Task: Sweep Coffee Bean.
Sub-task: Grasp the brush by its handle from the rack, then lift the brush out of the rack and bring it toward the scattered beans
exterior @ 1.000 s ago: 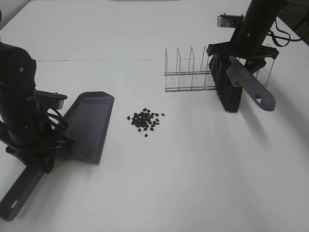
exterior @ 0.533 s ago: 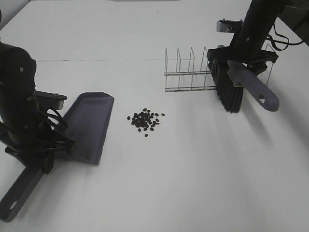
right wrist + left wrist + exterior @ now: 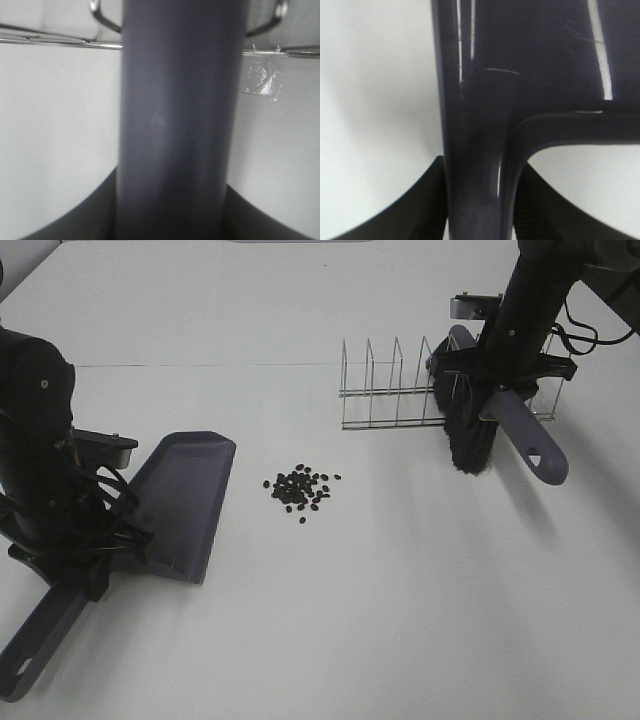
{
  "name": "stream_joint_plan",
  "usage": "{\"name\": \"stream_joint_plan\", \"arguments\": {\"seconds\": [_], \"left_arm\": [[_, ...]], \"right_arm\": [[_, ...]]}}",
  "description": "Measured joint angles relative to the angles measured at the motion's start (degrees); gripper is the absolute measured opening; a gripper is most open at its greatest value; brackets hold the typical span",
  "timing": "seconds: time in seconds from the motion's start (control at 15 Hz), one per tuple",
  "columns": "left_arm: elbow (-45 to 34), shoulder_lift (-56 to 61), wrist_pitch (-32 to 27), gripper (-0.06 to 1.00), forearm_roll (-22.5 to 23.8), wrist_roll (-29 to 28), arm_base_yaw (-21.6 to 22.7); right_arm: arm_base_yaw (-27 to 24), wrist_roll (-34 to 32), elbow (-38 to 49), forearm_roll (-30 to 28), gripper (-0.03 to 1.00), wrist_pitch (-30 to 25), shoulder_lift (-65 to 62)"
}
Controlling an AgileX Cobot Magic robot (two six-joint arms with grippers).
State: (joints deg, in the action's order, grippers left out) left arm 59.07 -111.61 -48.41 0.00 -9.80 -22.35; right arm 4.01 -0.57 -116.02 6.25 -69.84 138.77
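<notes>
desk [image 3: 420, 600]: white, plain
coffee bean [image 3: 300, 490]: loose cluster near the middle
dustpan [image 3: 185, 500]: left of the beans, apart
wire rack [image 3: 385, 394]: upright, far right

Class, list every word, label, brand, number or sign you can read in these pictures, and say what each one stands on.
None: no view shows any readable text.
The dustpan, brush, wire rack and table show no markings.
The clear tape by the rack bears nothing legible.
</notes>
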Motion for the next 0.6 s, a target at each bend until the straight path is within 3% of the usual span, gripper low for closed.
{"name": "stream_joint_plan", "arguments": {"seconds": [0.33, 0.6], "left_arm": [[0.0, 0.0, -0.1, 0.31, 0.0, 0.0, 0.0], [0.0, 0.0, 1.0, 0.31, 0.0, -2.0, 0.0]], "right_arm": [[0.0, 0.6, 0.0, -0.1, 0.29, 0.0, -0.4], [0.1, -0.5, 7.9, 0.1, 0.29, 0.0, -10.5]]}}
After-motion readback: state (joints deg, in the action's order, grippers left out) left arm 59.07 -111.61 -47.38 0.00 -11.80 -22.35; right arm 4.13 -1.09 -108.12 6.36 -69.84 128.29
